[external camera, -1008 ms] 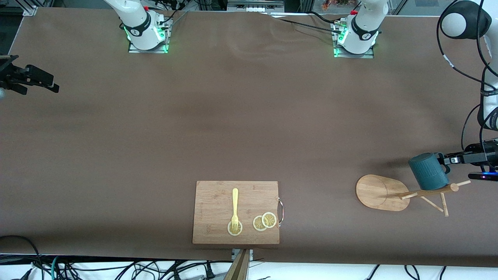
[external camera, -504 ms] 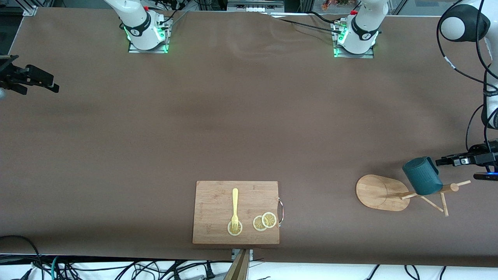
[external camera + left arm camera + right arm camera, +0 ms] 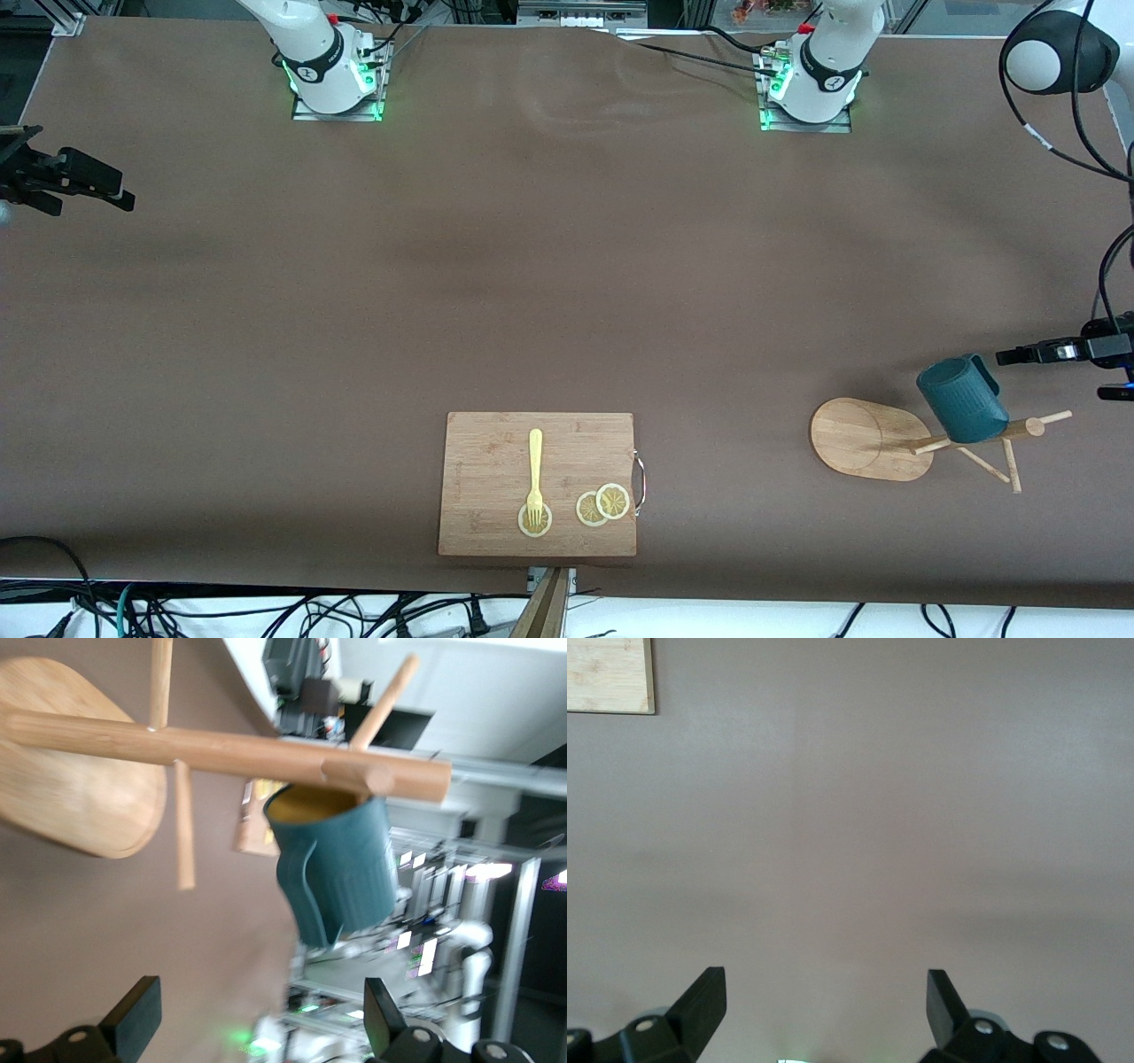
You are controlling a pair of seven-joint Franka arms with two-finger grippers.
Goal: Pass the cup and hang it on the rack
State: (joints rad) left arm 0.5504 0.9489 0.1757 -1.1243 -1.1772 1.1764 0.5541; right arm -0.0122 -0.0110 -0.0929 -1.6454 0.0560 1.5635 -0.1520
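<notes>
The dark teal cup (image 3: 961, 400) hangs with its mouth over a peg of the bamboo rack (image 3: 974, 436), whose oval base (image 3: 855, 436) rests on the table near the left arm's end. In the left wrist view the cup (image 3: 341, 868) hangs under the post (image 3: 221, 744), its tan interior showing. My left gripper (image 3: 1005, 357) is open and empty, beside the cup and apart from it; the left wrist view shows it (image 3: 261, 1001) with jaws wide. My right gripper (image 3: 97, 193) is open and empty, and waits at the right arm's end of the table (image 3: 824, 992).
A wooden cutting board (image 3: 538, 483) lies near the table's front edge, with a yellow fork (image 3: 534, 474) and lemon slices (image 3: 602, 505) on it. A corner of the board shows in the right wrist view (image 3: 611, 673). Cables hang by the left arm.
My left gripper let go of the cup's handle and drew back toward the left arm's end of the table. The cup settled onto the rack peg. The right arm has not moved.
</notes>
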